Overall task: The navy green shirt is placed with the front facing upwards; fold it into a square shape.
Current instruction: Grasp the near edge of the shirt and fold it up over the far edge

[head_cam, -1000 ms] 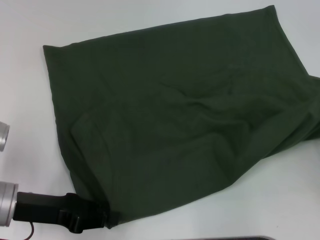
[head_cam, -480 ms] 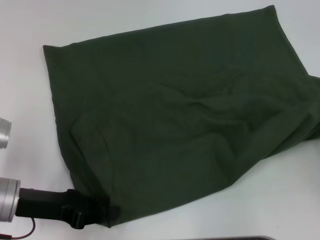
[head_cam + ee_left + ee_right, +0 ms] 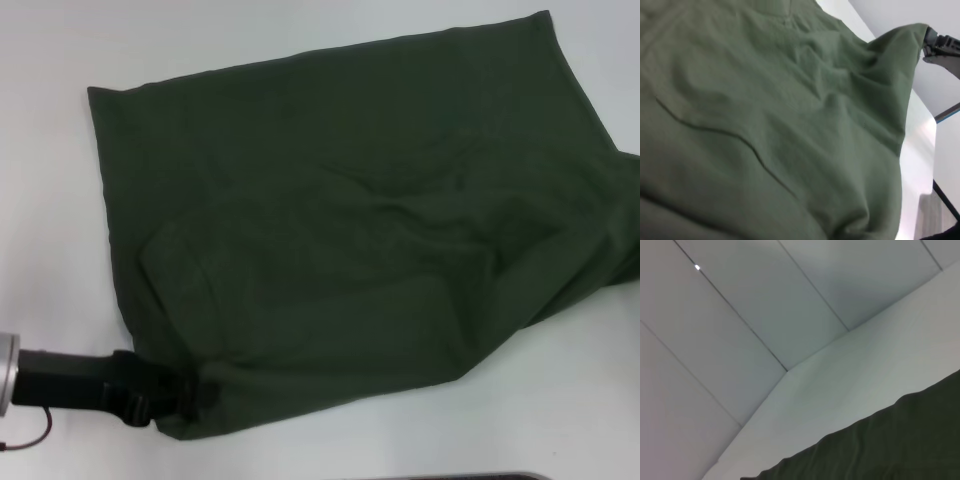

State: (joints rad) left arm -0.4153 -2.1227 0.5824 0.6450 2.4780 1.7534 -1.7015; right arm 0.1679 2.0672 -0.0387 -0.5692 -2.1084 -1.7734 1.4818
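Note:
The navy green shirt (image 3: 350,220) lies spread on the white table with a plain green side up; no lettering shows. My left gripper (image 3: 190,392), black, is at the shirt's near left corner and is shut on the cloth, which bunches around its fingers. In the left wrist view the shirt (image 3: 765,125) fills the picture, and its far corner rises in a peak to my right gripper (image 3: 936,44), which is shut on that corner. The right gripper is outside the head view. The right wrist view shows only an edge of the shirt (image 3: 890,445).
White table (image 3: 560,400) surrounds the shirt, with bare room on the near right and far left. A dark strip (image 3: 450,477) runs along the table's near edge. Grey wall panels (image 3: 765,315) rise behind the table.
My left gripper has moved left and away from the near edge, dragging the shirt's near left corner along, so the shirt's near edge now lies farther from me.

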